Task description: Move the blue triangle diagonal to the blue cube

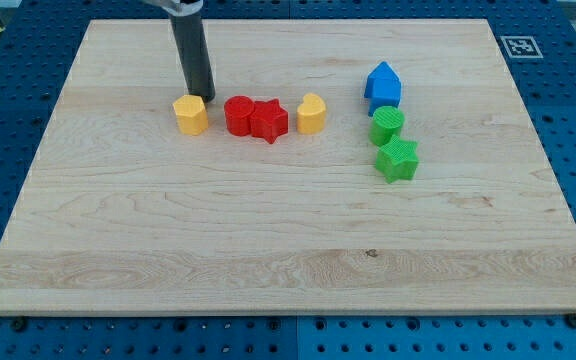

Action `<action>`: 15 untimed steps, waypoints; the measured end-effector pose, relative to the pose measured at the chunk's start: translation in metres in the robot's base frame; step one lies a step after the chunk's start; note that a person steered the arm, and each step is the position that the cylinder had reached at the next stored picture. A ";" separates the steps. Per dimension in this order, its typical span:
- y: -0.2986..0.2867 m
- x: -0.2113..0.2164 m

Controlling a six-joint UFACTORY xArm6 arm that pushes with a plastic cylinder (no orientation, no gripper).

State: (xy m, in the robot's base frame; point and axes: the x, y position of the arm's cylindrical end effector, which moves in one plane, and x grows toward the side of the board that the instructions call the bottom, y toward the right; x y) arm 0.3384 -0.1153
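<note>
The blue triangle (381, 73) sits right against the top side of the blue cube (385, 94) at the view's upper right; together they look like a house shape. My tip (206, 97) is far to their left, just above and to the right of a yellow hexagonal block (191, 114), touching or nearly touching it. The dark rod rises from the tip to the view's top edge.
A red cylinder (238, 114) and a red star (269, 121) touch each other right of the tip, with a yellow heart (311, 113) beyond. A green cylinder (387, 125) and a green star (397, 159) lie just below the blue cube. The wooden board (268, 250) lies on a blue perforated table.
</note>
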 end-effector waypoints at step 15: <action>0.296 -0.014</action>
State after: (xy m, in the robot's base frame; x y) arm 0.3248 0.1805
